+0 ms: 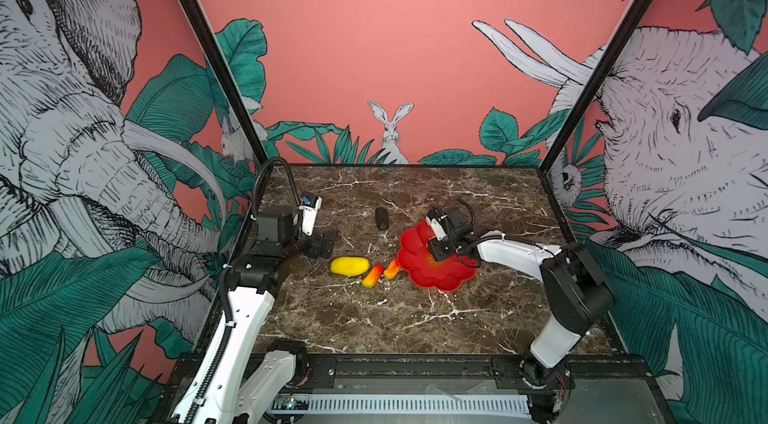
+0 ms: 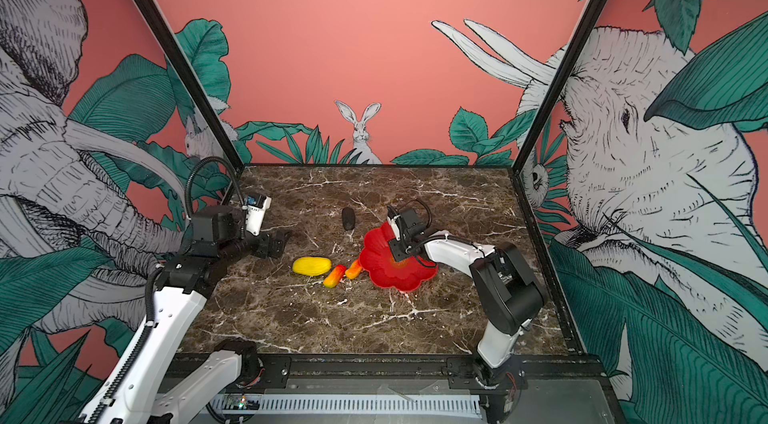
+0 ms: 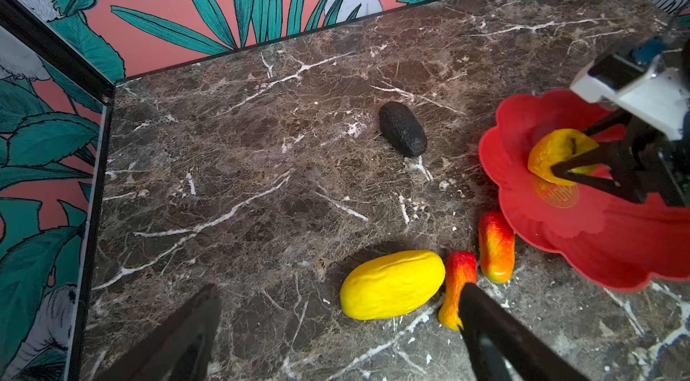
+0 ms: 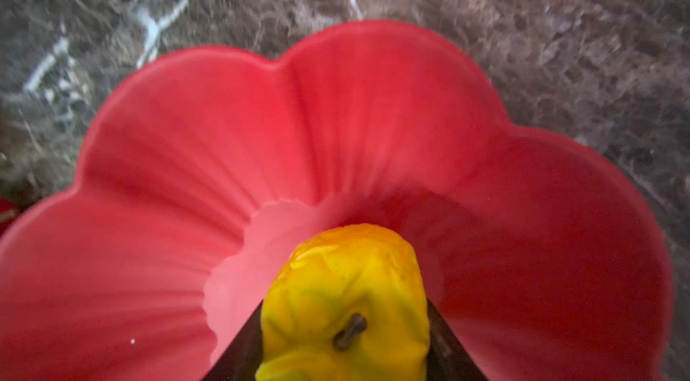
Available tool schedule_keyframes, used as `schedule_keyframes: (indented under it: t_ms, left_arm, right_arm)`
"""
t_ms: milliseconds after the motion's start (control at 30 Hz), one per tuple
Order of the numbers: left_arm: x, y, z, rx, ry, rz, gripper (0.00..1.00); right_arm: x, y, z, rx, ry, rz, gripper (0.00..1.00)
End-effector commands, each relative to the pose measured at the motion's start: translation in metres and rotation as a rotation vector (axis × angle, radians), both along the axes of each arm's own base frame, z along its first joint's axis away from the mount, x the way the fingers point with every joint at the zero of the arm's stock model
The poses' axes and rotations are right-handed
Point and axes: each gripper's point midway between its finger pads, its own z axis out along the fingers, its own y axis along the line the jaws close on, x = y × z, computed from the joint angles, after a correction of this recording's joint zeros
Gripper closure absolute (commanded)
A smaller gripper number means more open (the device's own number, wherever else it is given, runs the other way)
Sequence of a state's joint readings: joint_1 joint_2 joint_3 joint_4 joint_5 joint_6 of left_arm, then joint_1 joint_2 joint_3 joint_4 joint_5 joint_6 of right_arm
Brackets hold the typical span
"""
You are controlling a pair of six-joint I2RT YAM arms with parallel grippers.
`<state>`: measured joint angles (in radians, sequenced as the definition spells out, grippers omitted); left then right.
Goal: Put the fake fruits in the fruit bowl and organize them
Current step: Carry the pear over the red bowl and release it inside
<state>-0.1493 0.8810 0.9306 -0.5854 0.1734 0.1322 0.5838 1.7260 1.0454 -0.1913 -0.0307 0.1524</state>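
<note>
The red flower-shaped fruit bowl [image 1: 415, 266] [image 2: 376, 262] [image 3: 597, 244] [image 4: 336, 117] sits right of the table's middle. My right gripper [image 1: 436, 255] [image 4: 343, 308] is shut on the round yellow fruit with a dark stem [image 4: 347, 267] [image 3: 556, 149], held low over the bowl's gold centre. On the table left of the bowl lie the yellow oblong fruit [image 1: 350, 266] [image 3: 392, 285] and two red-orange fruits [image 1: 372, 275] [image 1: 392, 269] [image 3: 496, 246]. The dark oblong fruit [image 1: 382, 218] [image 3: 403, 134] lies farther back. My left gripper [image 1: 322, 245] [image 3: 336, 341] stands open and empty, left of the fruits.
Black frame posts and patterned walls close in the marble table [image 1: 374, 318] on three sides. The nearer red-orange fruit [image 3: 457, 285] almost touches the yellow oblong one, and the other lies against the bowl's rim.
</note>
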Motion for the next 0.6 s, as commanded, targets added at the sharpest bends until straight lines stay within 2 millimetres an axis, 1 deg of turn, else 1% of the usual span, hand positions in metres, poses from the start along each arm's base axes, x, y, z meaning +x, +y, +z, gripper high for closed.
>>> schedule_keyframes:
  t_ms: [0, 33, 67, 167, 233, 267, 400, 433, 467, 567]
  left_arm:
    - [-0.005, 0.001, -0.002, 0.012, 0.001, -0.01, 0.0]
    - [-0.005, 0.001, -0.003, 0.012, 0.002, -0.008, 0.0]
    - [-0.005, 0.001, -0.002, 0.014, 0.001, -0.009, 0.0]
    - [-0.005, 0.001, -0.003, 0.016, 0.002, -0.008, 0.0]
    - [-0.005, 0.001, -0.003, 0.017, 0.003, -0.01, 0.0]
    - [-0.005, 0.001, -0.002, 0.017, 0.002, -0.01, 0.0]
    - [-0.004, 0.0, -0.004, 0.016, 0.007, -0.013, 0.0]
    - [-0.004, 0.001, -0.004, 0.016, 0.009, -0.012, 0.0]
    - [-0.004, 0.001, -0.004, 0.017, 0.009, -0.011, 0.0]
    - [-0.004, 0.001, -0.005, 0.02, 0.013, -0.011, 0.0]
  right_arm:
    - [0.012, 0.004, -0.007, 0.017, 0.002, -0.017, 0.69]
    - [0.013, 0.005, -0.007, 0.021, 0.002, -0.016, 0.67]
    - [0.013, 0.005, -0.006, 0.022, 0.004, -0.017, 0.63]
    - [0.012, 0.003, -0.001, 0.015, 0.001, -0.017, 0.43]
    - [0.011, 0.0, 0.008, 0.002, -0.008, -0.014, 0.31]
    - [0.01, -0.002, 0.014, -0.005, -0.014, -0.011, 0.28]
    - [0.009, -0.007, 0.05, -0.029, -0.063, 0.009, 0.12]
    - [0.01, -0.008, 0.061, -0.035, -0.082, 0.014, 0.03]
    - [0.011, -0.008, 0.074, -0.036, -0.106, 0.019, 0.01]
    - [0.014, 0.0, 0.097, -0.033, -0.14, 0.04, 0.0]
